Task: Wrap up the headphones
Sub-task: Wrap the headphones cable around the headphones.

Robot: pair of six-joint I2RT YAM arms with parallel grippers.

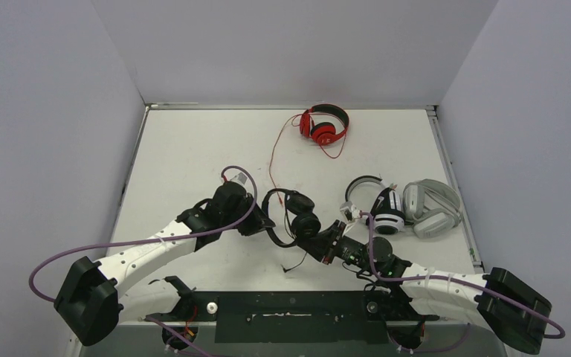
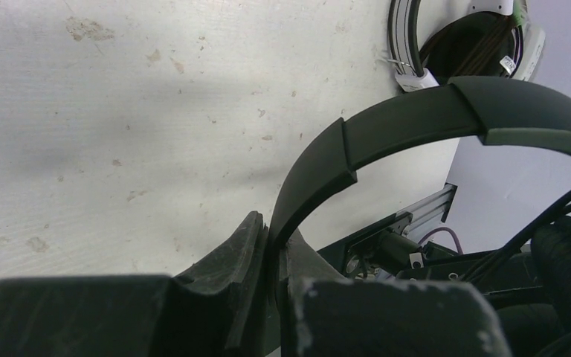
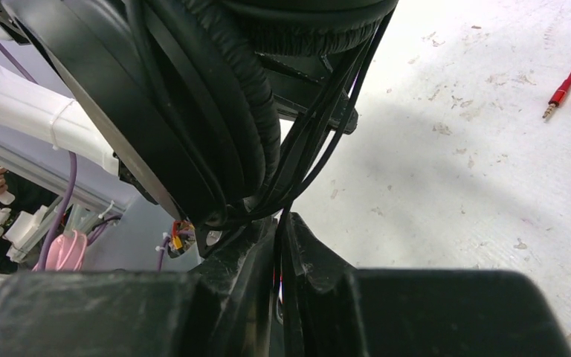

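Note:
The all-black headphones (image 1: 297,212) hang between my two grippers above the table's middle. My left gripper (image 1: 264,222) is shut on their headband (image 2: 416,123), which rises in an arc from between the left gripper (image 2: 276,238) jaws. My right gripper (image 1: 318,242) sits just below the ear cups. In the right wrist view, the right gripper (image 3: 282,230) is shut on the thin black cable (image 3: 320,141), whose strands lie wound around the padded ear cup (image 3: 193,111). The cable's loose end (image 1: 291,266) trails onto the table.
Red headphones (image 1: 326,125) lie at the back with their red cable (image 1: 273,160) running forward; its plug (image 3: 557,97) rests on the table. White-and-black headphones (image 1: 378,204) and light grey headphones (image 1: 433,207) lie side by side at the right. Walls enclose the table.

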